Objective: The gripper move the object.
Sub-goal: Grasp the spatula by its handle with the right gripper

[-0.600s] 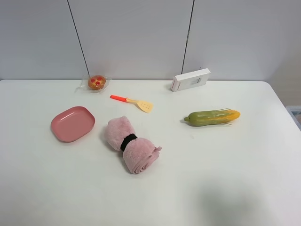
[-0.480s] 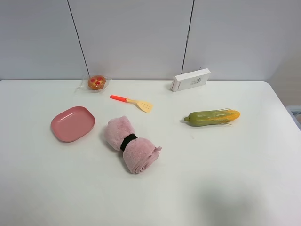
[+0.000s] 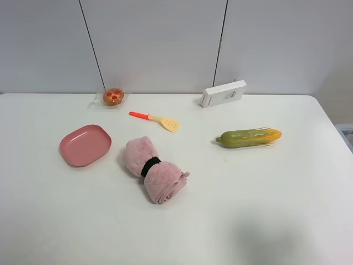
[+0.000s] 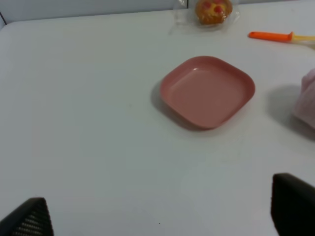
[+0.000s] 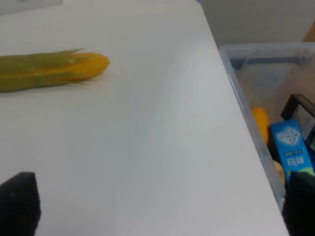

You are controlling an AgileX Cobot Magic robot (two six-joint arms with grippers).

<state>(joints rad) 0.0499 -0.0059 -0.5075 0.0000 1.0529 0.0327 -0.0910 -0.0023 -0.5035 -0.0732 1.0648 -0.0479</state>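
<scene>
The toy spatula (image 3: pixel 155 118), red-orange handle and pale yellow slotted blade, lies flat on the white table (image 3: pixel 265 193) toward the back centre. Its handle also shows in the left wrist view (image 4: pixel 270 36), beyond the pink plate. Neither arm shows in the exterior view. In the left wrist view my left gripper (image 4: pixel 160 216) has its dark fingertips (image 4: pixel 29 219) spread wide, empty, above bare table short of the plate. In the right wrist view my right gripper (image 5: pixel 158 206) is also spread wide and empty, near the table's right edge, far from the spatula.
A pink plate (image 3: pixel 85 144) sits left, a rolled pink towel (image 3: pixel 153 170) in the middle, a corn cob (image 3: pixel 248 137) right. A wrapped pastry (image 3: pixel 113 97) and a white box (image 3: pixel 223 93) stand at the back. A clear bin (image 5: pixel 266 113) with items sits off the right edge.
</scene>
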